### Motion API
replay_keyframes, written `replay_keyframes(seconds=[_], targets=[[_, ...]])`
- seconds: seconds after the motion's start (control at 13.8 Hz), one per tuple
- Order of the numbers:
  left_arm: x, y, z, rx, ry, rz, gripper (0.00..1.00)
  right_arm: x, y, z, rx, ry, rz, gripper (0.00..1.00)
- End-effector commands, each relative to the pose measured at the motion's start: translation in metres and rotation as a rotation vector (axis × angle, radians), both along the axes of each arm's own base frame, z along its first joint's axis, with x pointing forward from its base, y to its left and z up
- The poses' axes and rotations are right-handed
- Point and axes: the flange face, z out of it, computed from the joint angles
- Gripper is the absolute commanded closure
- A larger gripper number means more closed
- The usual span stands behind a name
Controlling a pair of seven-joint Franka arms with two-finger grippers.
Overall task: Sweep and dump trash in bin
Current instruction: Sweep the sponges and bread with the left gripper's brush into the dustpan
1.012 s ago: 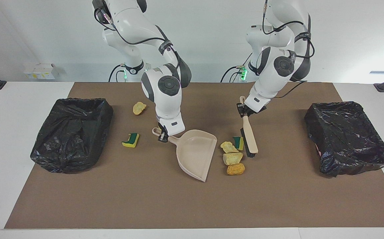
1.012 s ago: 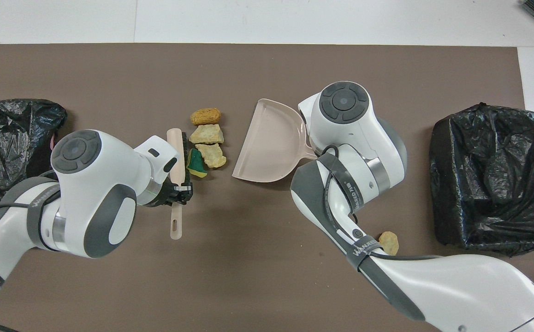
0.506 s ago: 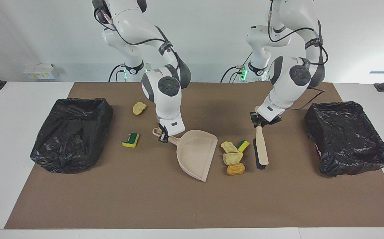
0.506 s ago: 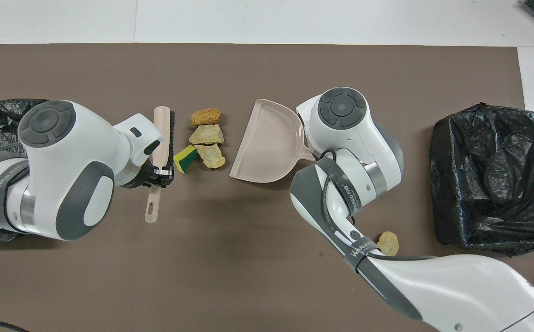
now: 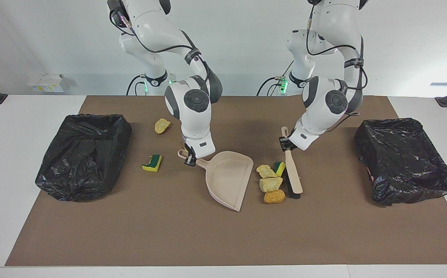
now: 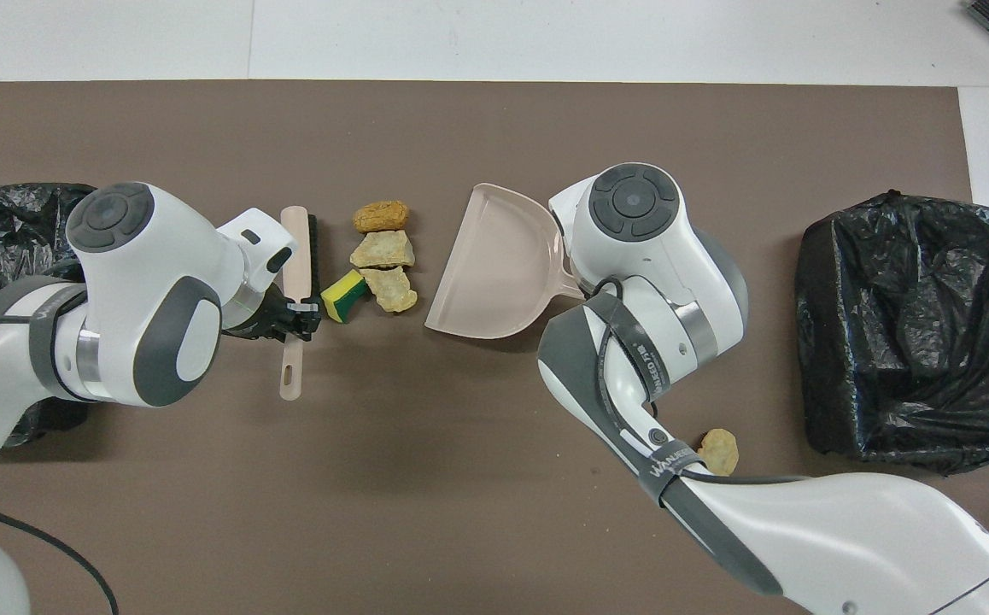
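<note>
Several trash chunks lie in a row on the brown mat: yellow (image 5: 266,170), tan (image 5: 270,184), orange (image 5: 274,196) and green-faced (image 5: 280,168). My left gripper (image 5: 285,143) is shut on the handle of the beige brush (image 5: 293,175). The black bristles sit low beside the row, on the side toward the left arm's end. My right gripper (image 5: 189,157) is shut on the handle of the beige dustpan (image 5: 227,179), whose mouth faces the row. In the overhead view the brush (image 6: 296,248) and dustpan (image 6: 494,265) flank the chunks (image 6: 383,249).
Another green-faced sponge (image 5: 152,162) and a yellow chunk (image 5: 162,125) lie toward the right arm's end, nearer the robots. Black-bag-lined bins stand at the right arm's end (image 5: 84,154) and the left arm's end (image 5: 405,158) of the mat (image 5: 223,239).
The left arm swung the brush out toward its own end of the table, then lowered it beside the row. The green-faced chunk got nudged. The dustpan and right arm stayed put.
</note>
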Motion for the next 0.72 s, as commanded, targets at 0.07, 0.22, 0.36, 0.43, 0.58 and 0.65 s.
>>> replay_keyframes(seconds=[0.07, 0.22, 0.36, 0.43, 0.58, 0.65], targets=[[-0.009, -0.047, -0.007, -0.048, -0.031, -0.013, 1.0, -0.008, -0.001, -0.002, -0.001, -0.024, -0.019, 1.0], [-0.023, -0.099, 0.005, -0.083, -0.061, -0.089, 1.0, -0.013, 0.012, -0.005, -0.001, -0.025, -0.026, 1.0], [-0.039, -0.123, 0.007, -0.097, -0.042, -0.128, 1.0, -0.015, 0.019, -0.01, 0.009, -0.038, -0.043, 1.0], [-0.044, -0.13, 0.009, -0.105, -0.041, -0.137, 1.0, -0.018, 0.026, -0.01, 0.013, -0.043, -0.046, 1.0], [-0.048, -0.131, 0.027, -0.109, -0.035, -0.15, 1.0, -0.017, 0.025, -0.01, 0.012, -0.043, -0.059, 1.0], [-0.047, -0.13, 0.051, -0.109, -0.023, -0.159, 1.0, -0.017, 0.025, -0.01, 0.01, -0.04, -0.057, 1.0]])
